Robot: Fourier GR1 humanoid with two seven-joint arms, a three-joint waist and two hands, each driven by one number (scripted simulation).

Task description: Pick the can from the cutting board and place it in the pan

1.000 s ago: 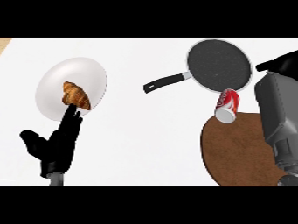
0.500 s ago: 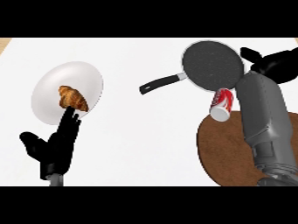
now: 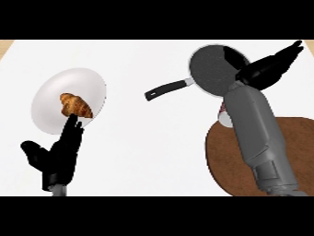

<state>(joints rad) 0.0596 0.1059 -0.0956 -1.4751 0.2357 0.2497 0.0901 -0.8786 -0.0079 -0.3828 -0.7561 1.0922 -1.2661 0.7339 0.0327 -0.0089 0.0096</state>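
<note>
The dark pan (image 3: 210, 69) lies at the back of the counter, its black handle (image 3: 166, 90) pointing left and forward. My right hand (image 3: 264, 71) hovers open over the pan's right rim, fingers stretched toward the back right. Only a thin red and white sliver of the can (image 3: 222, 115) shows at the left edge of my right forearm, at the back edge of the round brown cutting board (image 3: 309, 147). The forearm hides the rest of the can. My left hand (image 3: 54, 156) rests open at the lower left, fingers up.
A white plate (image 3: 57, 92) holding a croissant (image 3: 76, 105) sits at the left, just beyond my left hand's fingertips. White counter stretches between the plate and the pan handle. The wooden counter edge shows at the far corners.
My right arm has swung left and forward, so the forearm now covers most of the can. The hand has shifted to the pan's right rim. The left hand has kept still.
</note>
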